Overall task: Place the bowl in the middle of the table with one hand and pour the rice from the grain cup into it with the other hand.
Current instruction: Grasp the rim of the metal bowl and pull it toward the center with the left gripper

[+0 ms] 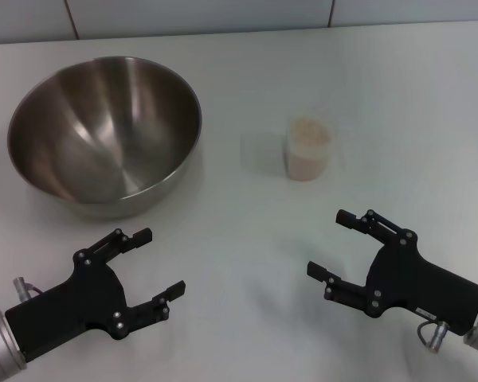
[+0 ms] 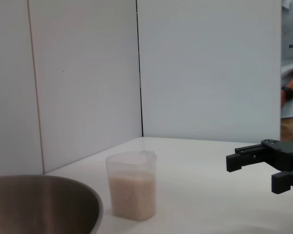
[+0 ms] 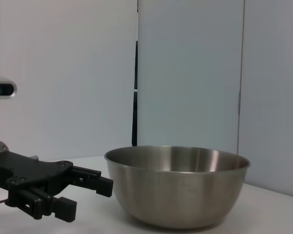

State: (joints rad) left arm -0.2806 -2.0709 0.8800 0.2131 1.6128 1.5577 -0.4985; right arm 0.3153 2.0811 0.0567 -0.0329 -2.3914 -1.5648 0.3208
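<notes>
Nearest the robot, the left gripper and the right gripper hover low over the white table, each with its jaws spread and holding nothing. Farther out, right of centre, stands the small clear grain cup, upright and more than half full of cream-coloured rice. The big, deep, shiny steel bowl sits far left.

Soft, even, fairly bright light falls from overhead, leaving only faint shadows on the white tabletop. The bowl shows broad streaky reflections inside. All views look slightly soft.
</notes>
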